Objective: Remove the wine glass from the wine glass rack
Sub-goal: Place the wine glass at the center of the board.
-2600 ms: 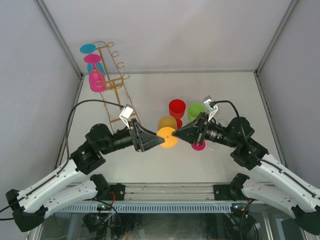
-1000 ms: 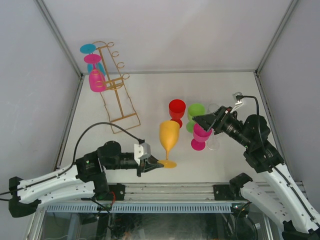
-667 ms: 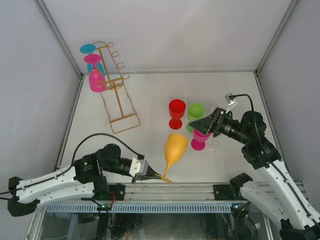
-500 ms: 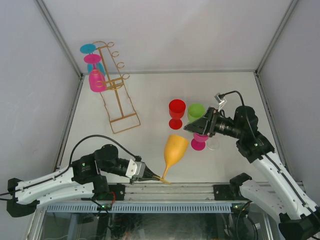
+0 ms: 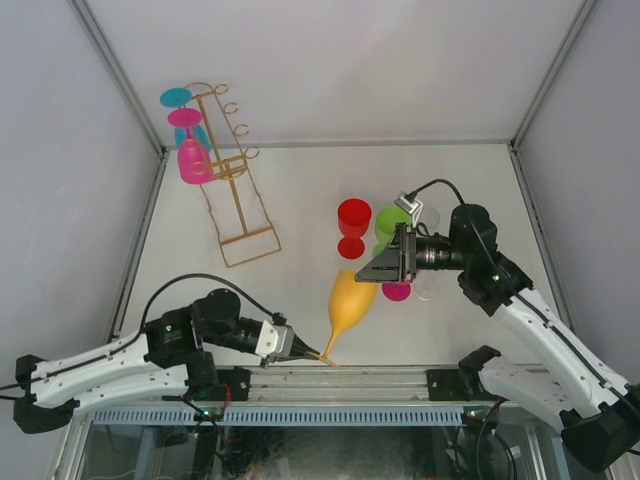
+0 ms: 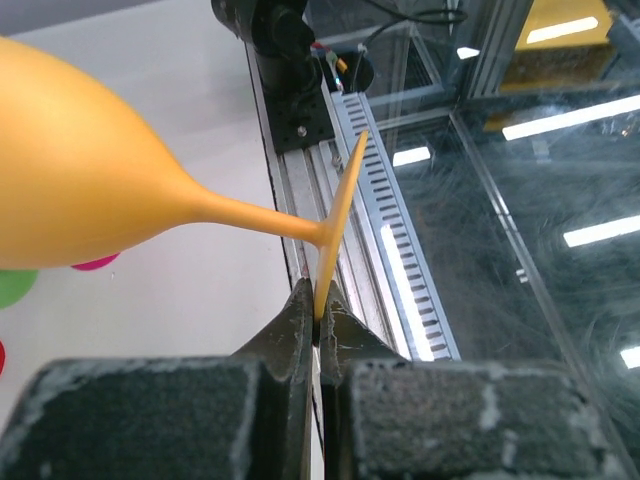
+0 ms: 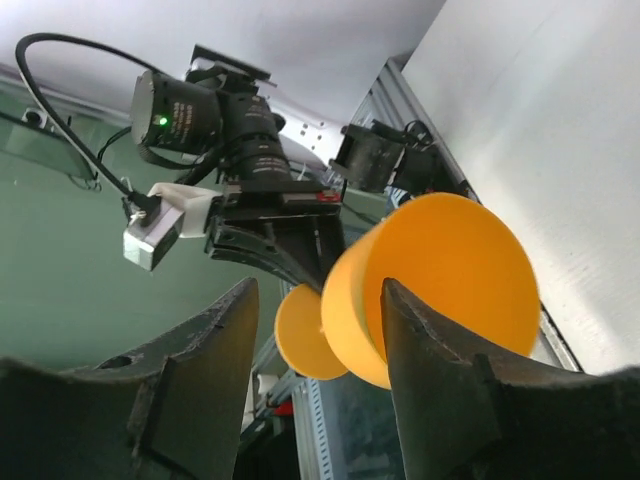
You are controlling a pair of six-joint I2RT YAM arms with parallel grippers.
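Right gripper (image 5: pixel 376 270) just swung in, jaws apart around the orange wine glass (image 5: pixel 350 298) bowl. Left gripper (image 6: pixel 318 320) pinches its foot at the bench's near edge, well off the far-left-corner rack (image 5: pixel 248 235). Handover, probably.

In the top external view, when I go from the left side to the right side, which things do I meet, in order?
wine glass rack → left gripper → orange glass → green glass
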